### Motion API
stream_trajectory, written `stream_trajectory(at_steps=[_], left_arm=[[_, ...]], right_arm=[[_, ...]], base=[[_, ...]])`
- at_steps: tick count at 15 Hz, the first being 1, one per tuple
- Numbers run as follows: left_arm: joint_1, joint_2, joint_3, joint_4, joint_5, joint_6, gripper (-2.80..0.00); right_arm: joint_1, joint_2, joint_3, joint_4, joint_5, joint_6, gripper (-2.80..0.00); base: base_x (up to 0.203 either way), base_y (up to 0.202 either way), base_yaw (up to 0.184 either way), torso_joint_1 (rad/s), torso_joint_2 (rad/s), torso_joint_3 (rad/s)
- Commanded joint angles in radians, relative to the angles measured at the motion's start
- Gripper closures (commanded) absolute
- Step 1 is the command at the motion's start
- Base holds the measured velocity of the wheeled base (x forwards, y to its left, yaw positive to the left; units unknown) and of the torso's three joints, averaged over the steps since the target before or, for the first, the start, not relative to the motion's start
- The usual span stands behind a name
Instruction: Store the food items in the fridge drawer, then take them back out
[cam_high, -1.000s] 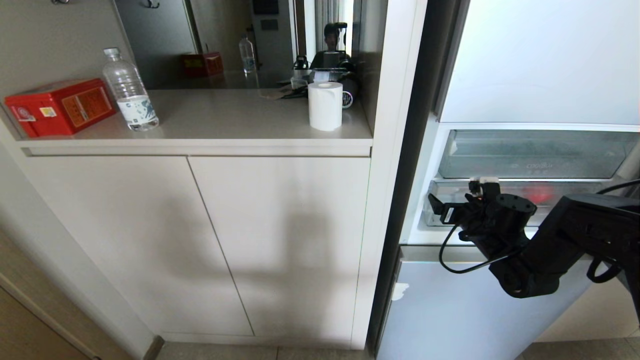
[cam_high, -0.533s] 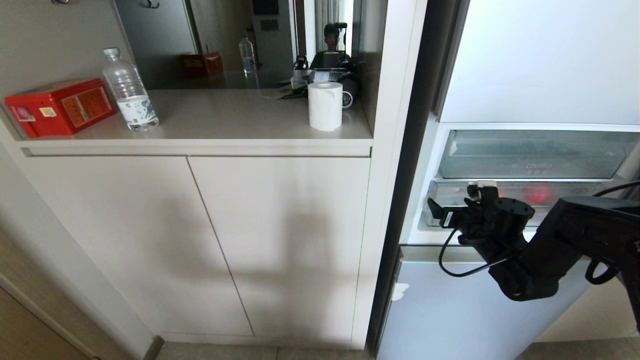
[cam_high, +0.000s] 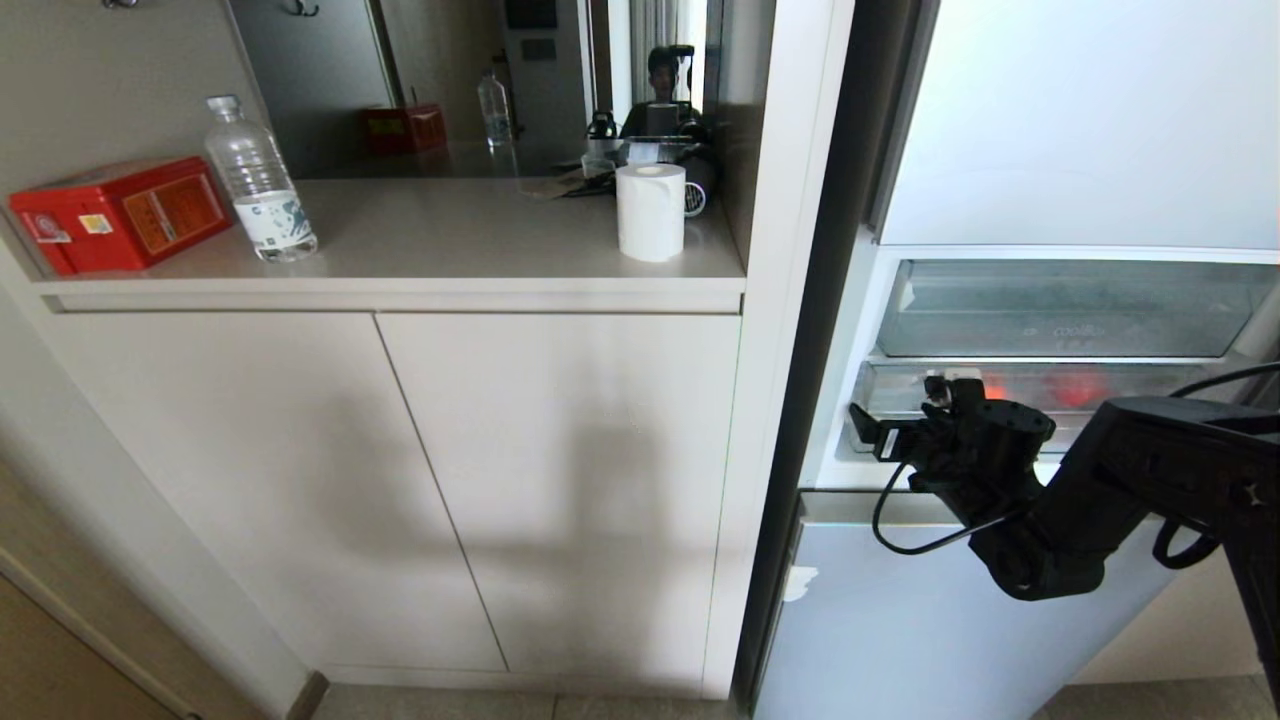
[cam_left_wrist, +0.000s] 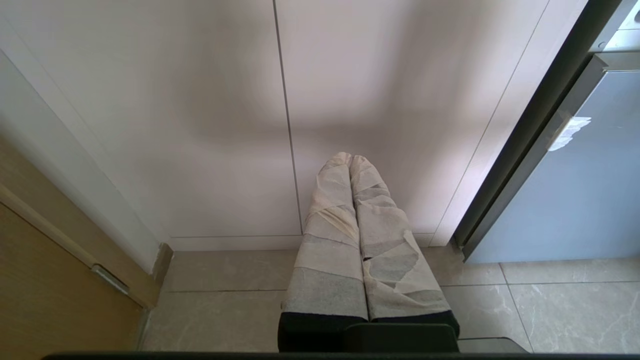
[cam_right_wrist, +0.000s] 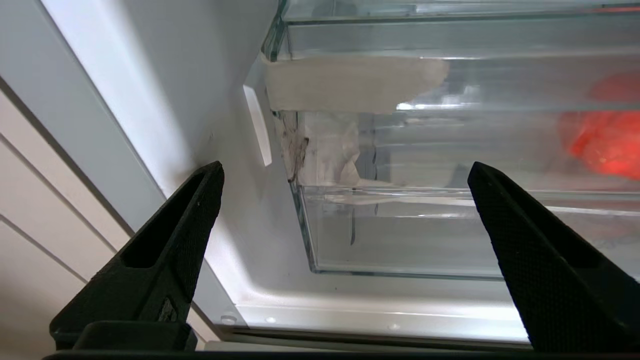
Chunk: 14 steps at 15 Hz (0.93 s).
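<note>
A: At the open fridge, lower clear fridge drawer (cam_high: 1040, 400) — where's the fruit?

B: Red fruit (cam_right_wrist: 607, 135) inside it, blurred behind the plastic; second one, can't tell.

A: Right gripper (cam_right_wrist: 345, 175)?

B: Just before the drawer's taped front corner, jaws spread wide, holding nothing.

A: Left gripper (cam_left_wrist: 350, 160)?

B: Low by the cabinet doors (cam_left_wrist: 200, 125), wrapped fingers pressed together, empty.

The left tool (cam_left_wrist: 350, 162), its tape-wrapped fingers (cam_left_wrist: 330, 220) pressed together, hangs above the tiled floor (cam_left_wrist: 550, 300) before pale cabinet doors (cam_left_wrist: 200, 125); a grey-blue fridge door (cam_left_wrist: 590, 190) stands beside them.
</note>
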Motion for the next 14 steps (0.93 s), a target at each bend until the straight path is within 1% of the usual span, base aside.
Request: stream_trajectory(at_steps=[1, 7, 14], left_arm=[[0.000, 0.000, 0.000, 0.001, 0.000, 0.000, 0.00], [0.000, 0.000, 0.000, 0.001, 0.000, 0.000, 0.00], [0.000, 0.000, 0.000, 0.001, 0.000, 0.000, 0.00]], right_arm=[[0.000, 0.006, -0.016, 0.004, 0.001, 0.002, -2.80], [0.001, 0.031, -0.074, 0.018, -0.002, 0.003, -2.80], [0.001, 0.032, -0.083, 0.018, -0.003, 0.006, -2.80]], base=[[0.000, 0.000, 0.000, 0.000, 0.00, 0.000], [0.000, 0.000, 0.000, 0.000, 0.00, 0.000], [0.000, 0.000, 0.000, 0.000, 0.00, 0.000]])
